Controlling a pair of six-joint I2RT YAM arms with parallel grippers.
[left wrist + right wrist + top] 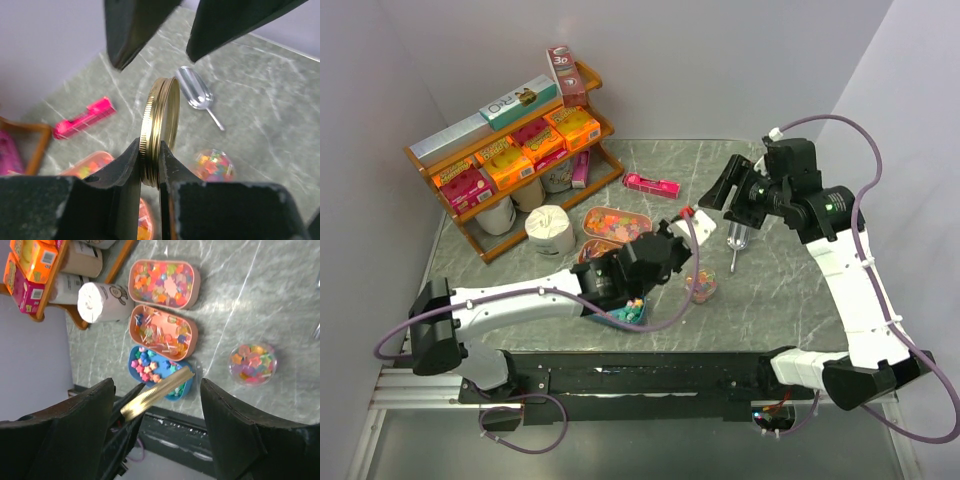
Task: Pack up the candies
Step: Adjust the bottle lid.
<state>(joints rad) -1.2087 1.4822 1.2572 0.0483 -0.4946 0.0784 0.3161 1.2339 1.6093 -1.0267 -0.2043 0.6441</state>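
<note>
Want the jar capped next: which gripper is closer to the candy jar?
Left. The left gripper, holding the gold lid, is well above the jar; the right gripper hangs open farther off.

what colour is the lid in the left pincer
Gold, with a ribbed rim. The round metal lid shows best in the left wrist view.

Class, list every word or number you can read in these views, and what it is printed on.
"RO": long teal box atop the rack.
"30": upright box beside it.
Orange and pink boxes: print too blurred to read.
</note>
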